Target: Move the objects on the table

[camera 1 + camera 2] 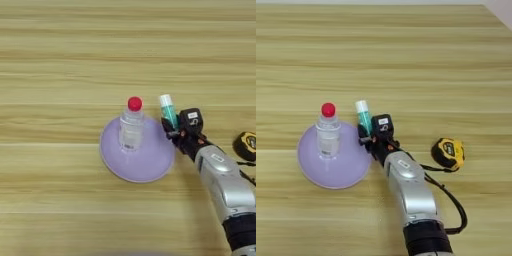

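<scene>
My gripper is clamped on the glue stick just right of the bottle; drifting left could topple it.

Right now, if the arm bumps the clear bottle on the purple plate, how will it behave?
The bottle stands upright, tall and narrow under its red cap, so it probably tips easily. It looks nearly empty, hence likely light. On the smooth purple plate it may slide first. The right gripper with the glue stick is right beside it.
</scene>
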